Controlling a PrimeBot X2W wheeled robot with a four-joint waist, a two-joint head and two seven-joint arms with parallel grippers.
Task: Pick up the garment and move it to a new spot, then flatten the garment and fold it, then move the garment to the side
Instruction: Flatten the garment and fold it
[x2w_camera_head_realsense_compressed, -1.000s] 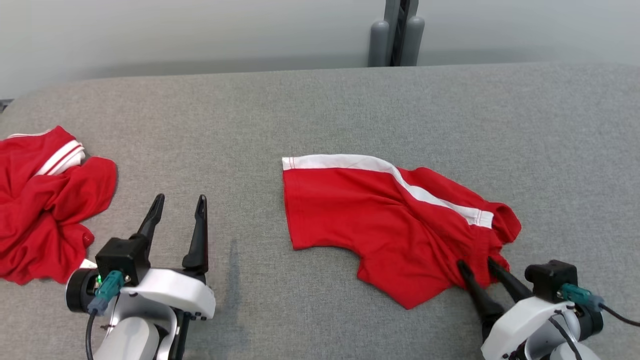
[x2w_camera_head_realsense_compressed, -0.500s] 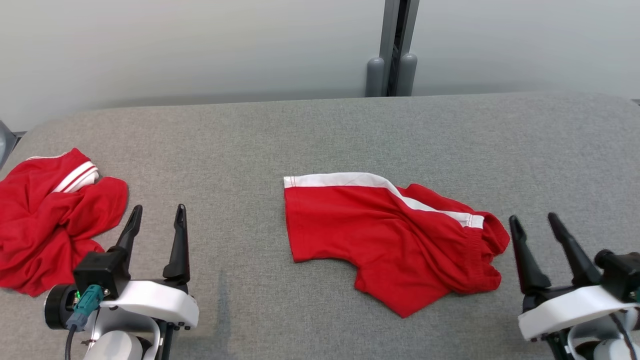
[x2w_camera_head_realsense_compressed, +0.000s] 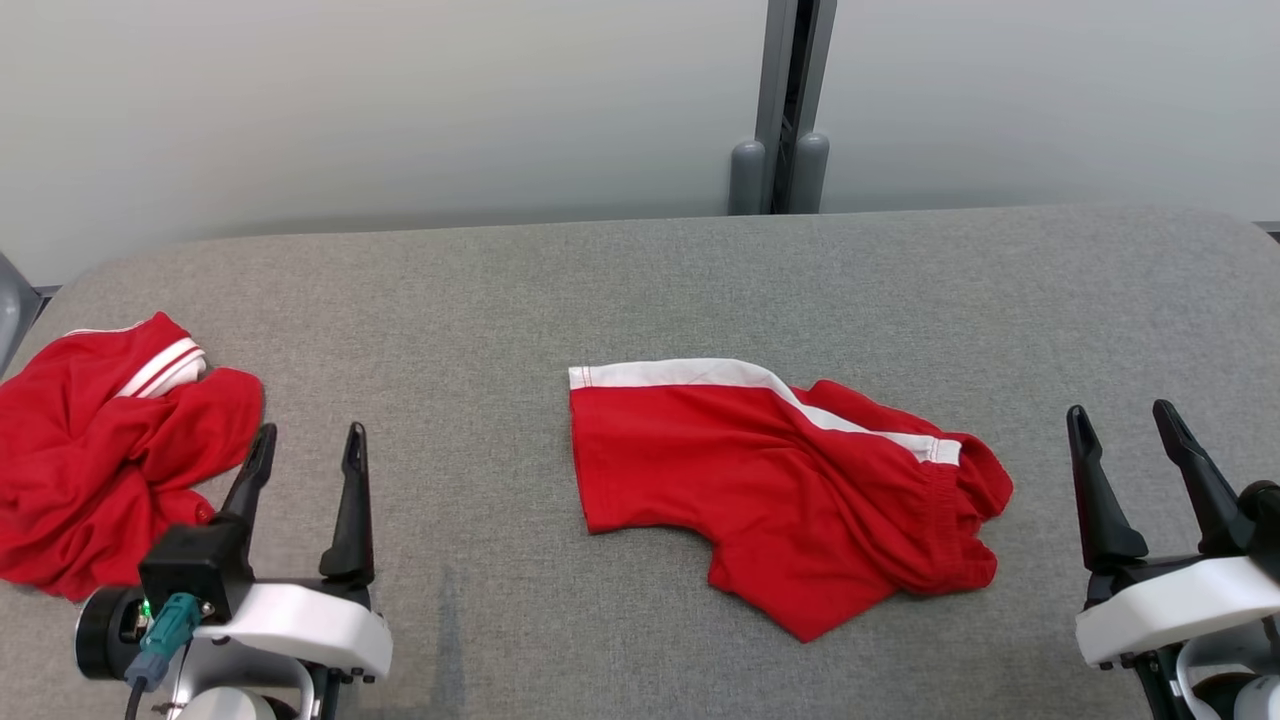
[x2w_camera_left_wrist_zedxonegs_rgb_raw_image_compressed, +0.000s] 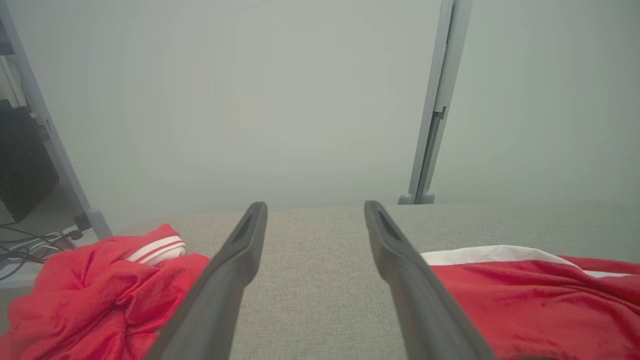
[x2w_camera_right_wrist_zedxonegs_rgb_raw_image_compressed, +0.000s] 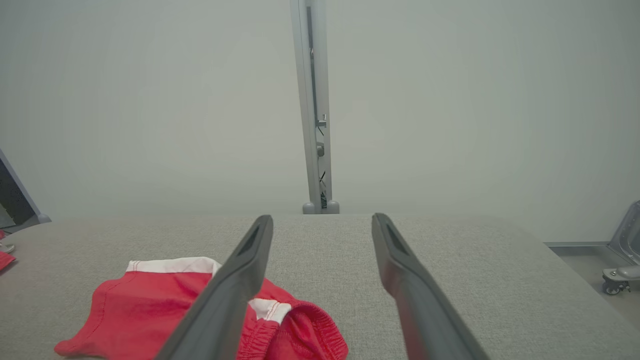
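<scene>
Grey fabric covers the table. At its middle lies the red garment, white-banded, flat at its left end and rumpled at its right. A second garment, also red, sits crumpled at the table's left edge. Both the left gripper and the right gripper have their fingers apart and hold nothing.

Black tapered fingers, white wrist shells, teal cable plug
</scene>
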